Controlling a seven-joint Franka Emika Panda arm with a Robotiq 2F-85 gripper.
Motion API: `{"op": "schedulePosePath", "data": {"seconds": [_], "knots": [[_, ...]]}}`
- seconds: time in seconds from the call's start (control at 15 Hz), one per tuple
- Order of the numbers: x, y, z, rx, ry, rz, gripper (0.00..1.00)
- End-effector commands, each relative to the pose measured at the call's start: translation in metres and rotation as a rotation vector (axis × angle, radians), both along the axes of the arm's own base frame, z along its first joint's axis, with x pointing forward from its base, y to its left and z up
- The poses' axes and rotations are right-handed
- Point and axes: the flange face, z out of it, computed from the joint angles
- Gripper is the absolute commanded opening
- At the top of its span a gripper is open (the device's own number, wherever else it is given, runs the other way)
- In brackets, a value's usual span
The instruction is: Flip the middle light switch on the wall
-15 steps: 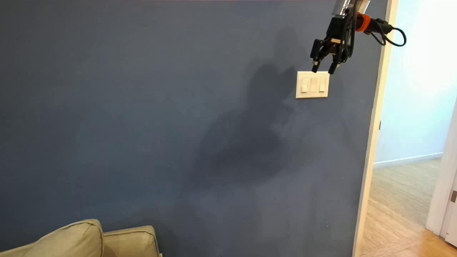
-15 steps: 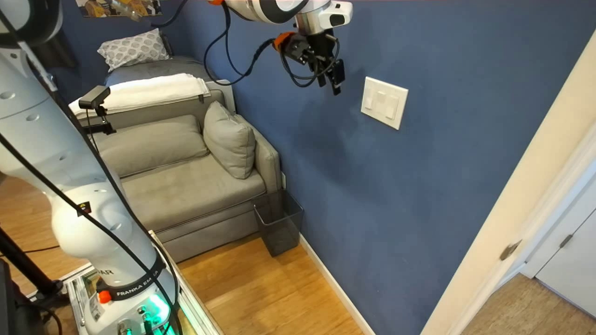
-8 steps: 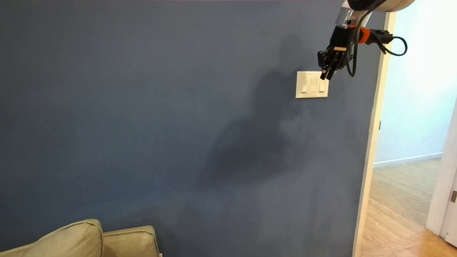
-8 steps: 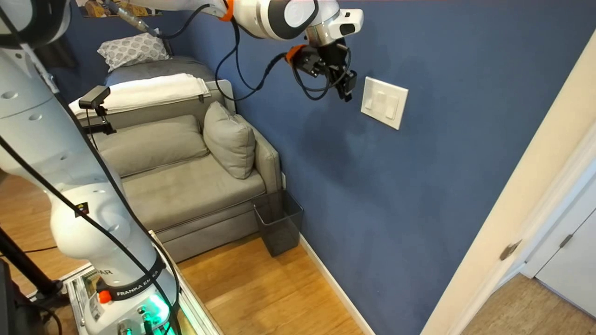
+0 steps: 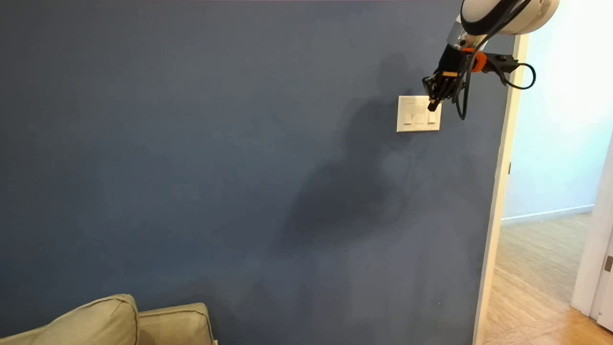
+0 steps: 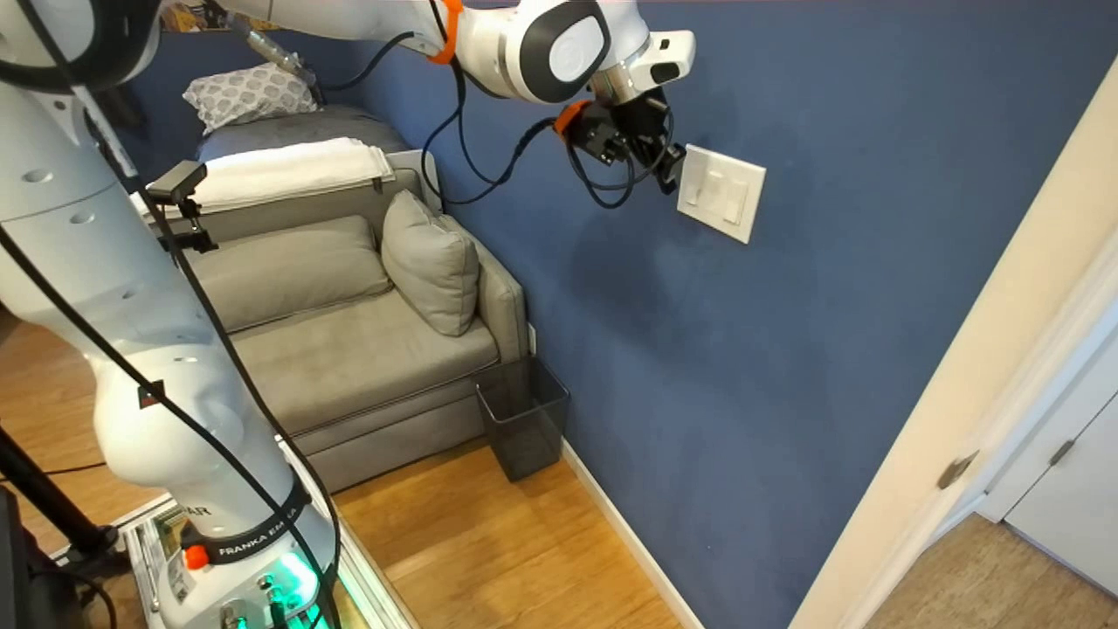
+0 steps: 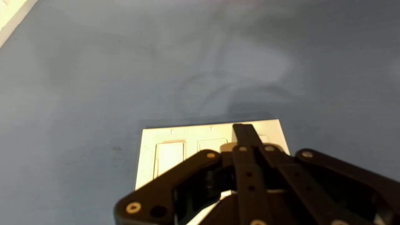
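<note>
The cream switch plate point(image 5: 401, 125) sits on the slate-blue wall point(image 5: 191, 153). Its middle light switch point(image 6: 714, 189) shows between two outer toggles. In an exterior view my gripper point(image 5: 432, 108) overlaps the plate's upper right part. From another angle the gripper point(image 6: 669, 185) is at the plate's near-left edge. The wrist view shows the gripper point(image 7: 243, 125) shut, fingertips pressed together with nothing between them. There the upper end of the middle light switch point(image 7: 212, 144) shows left of the fingers; its lower part is hidden. Whether the tips touch the plate I cannot tell.
A pale door frame point(image 5: 495, 191) stands right of the plate. Below, along the wall, are a dark mesh bin point(image 6: 524, 428) and a grey sofa point(image 6: 367, 367). Black cables point(image 6: 502, 179) loop from the arm near the gripper.
The fingers, spread a second ago, have come together. The gripper has moved down and closer to the switch plate; the arm has come further into both exterior views. The switches look unchanged.
</note>
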Motion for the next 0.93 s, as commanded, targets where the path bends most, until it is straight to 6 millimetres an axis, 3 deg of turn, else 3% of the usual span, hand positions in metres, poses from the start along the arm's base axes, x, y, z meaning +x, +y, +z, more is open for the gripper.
{"op": "schedulePosePath", "data": {"seconds": [0.0,0.87], "knots": [[0.017,-0.005,-0.006,-0.017,-0.061,-0.052,0.0],[0.042,-0.013,-0.005,-0.041,-0.132,-0.174,0.0]]}}
